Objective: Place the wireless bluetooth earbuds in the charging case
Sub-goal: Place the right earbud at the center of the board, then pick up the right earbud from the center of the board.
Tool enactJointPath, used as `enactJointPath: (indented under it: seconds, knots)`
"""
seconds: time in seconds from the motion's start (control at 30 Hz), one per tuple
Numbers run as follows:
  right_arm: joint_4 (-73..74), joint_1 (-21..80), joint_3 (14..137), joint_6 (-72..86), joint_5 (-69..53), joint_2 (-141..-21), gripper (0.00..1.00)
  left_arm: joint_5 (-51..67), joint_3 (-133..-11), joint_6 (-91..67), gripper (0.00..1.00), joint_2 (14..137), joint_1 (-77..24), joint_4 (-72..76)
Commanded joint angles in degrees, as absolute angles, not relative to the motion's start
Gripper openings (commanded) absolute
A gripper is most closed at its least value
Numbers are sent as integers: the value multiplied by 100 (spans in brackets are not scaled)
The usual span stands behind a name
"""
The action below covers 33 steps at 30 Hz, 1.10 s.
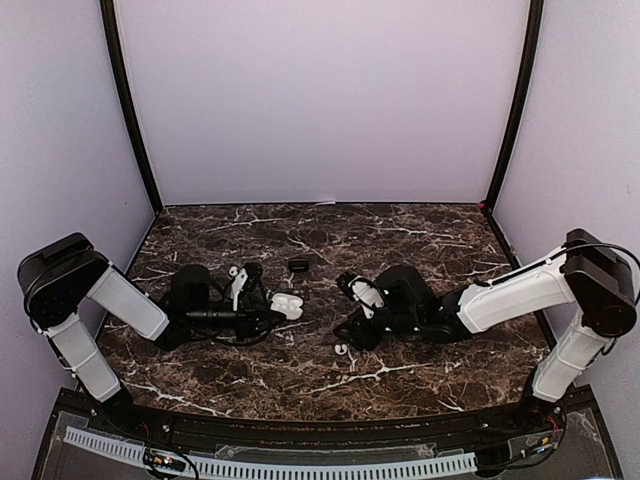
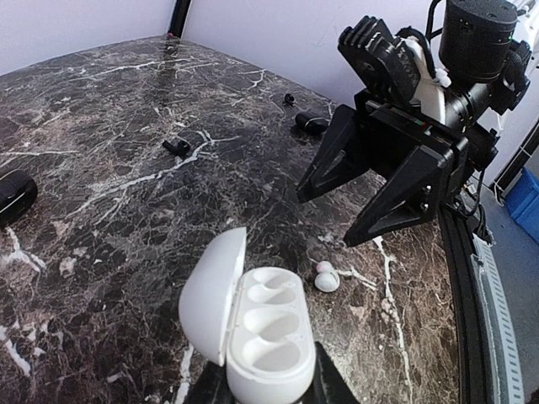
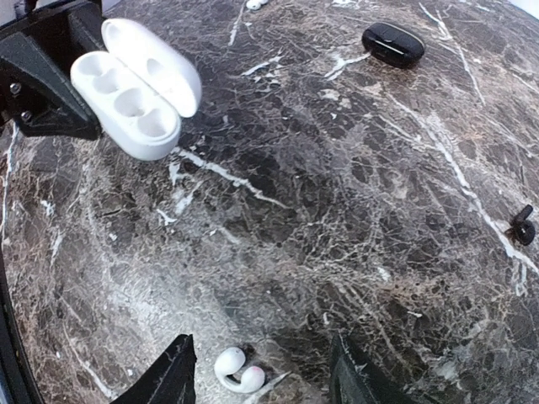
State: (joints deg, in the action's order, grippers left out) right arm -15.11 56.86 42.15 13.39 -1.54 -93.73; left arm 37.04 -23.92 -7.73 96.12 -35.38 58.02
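Note:
The white charging case (image 2: 261, 332) stands open with its lid tipped to the left and both wells empty. My left gripper (image 2: 261, 385) is shut on its base. The same case (image 3: 135, 84) shows at the upper left of the right wrist view, and from above (image 1: 287, 305) at mid-table. One white earbud (image 3: 237, 370) lies on the marble between the spread fingers of my right gripper (image 3: 263, 374), which is open and not touching it. In the left wrist view that earbud (image 2: 326, 276) sits just right of the case, below the right gripper (image 2: 358, 215). A second white earbud (image 3: 255, 3) lies far off.
A black case (image 3: 393, 44) lies shut at the far side, and another black case (image 2: 13, 194) is at the left edge. Black earbuds (image 2: 176, 146) (image 2: 289, 99) (image 3: 522, 227) are scattered on the marble table (image 1: 420, 230). The two arms face each other closely.

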Motion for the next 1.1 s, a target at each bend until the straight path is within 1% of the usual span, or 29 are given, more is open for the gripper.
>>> enactJointPath:
  seconds: [0.0, 0.13, 0.27, 0.33, 0.4, 0.53, 0.67, 0.73, 0.9, 1.07]
  knots:
    - [-1269, 5685, 4213, 650, -661, -9205, 51, 3751, -2452, -635, 6, 9547, -3551, 5713]
    - [-918, 5686, 4185, 368, -939, -8861, 46, 3790, -2468, -624, 6, 9544, -3550, 5695]
    - [-984, 5722, 3943, 168, -1215, -8578, 41, 3820, -2476, -616, 6, 9543, -3551, 5696]
    - [-1062, 5878, 3837, -39, -1068, -8439, 42, 3829, -2482, -615, 6, 9548, -3551, 5688]
    - [-1117, 6008, 3748, -365, -834, -8394, 45, 3832, -2489, -611, 6, 9546, -3551, 5674]
    - [-860, 6113, 3776, -1528, -1081, -8484, 51, 3824, -2489, -598, 6, 9522, -3551, 5661]
    - [-463, 6134, 4026, -2245, -840, -8669, 50, 3782, -2485, -556, 6, 9503, -3551, 5605]
    - [-231, 6162, 4223, -2531, -633, -8870, 48, 3748, -2487, -541, 6, 9476, -3551, 5579]
    - [151, 6328, 4643, -3097, 80, -9550, 33, 3722, -2474, -514, 6, 9436, -3551, 5526]
    - [-52, 6363, 4688, -3251, 272, -9780, 29, 3700, -2479, -484, 6, 9398, -3551, 5461]
